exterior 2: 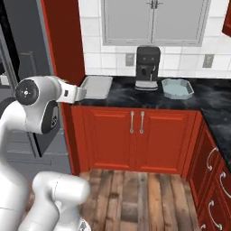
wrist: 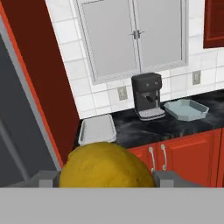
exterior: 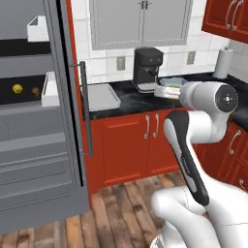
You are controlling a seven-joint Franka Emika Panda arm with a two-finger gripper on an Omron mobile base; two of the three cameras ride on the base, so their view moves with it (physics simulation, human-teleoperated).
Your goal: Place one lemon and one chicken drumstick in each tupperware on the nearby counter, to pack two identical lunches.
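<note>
Gripper (wrist: pixel 106 181) closed on lemon (wrist: pixel 106 165), held in air short of the counter (wrist: pixel 175 127). Whitish-grey tupperware (wrist: pixel 97 130) at counter's left end; pale blue tupperware (wrist: pixel 187 109) right of coffee machine (wrist: pixel 147 95). Second lemon (exterior: pixel 17 88) on fridge shelf (exterior: pixel 24 99), brown item (exterior: pixel 36 90) beside it.

No readable text, labels, brands or numbers anywhere.
</note>
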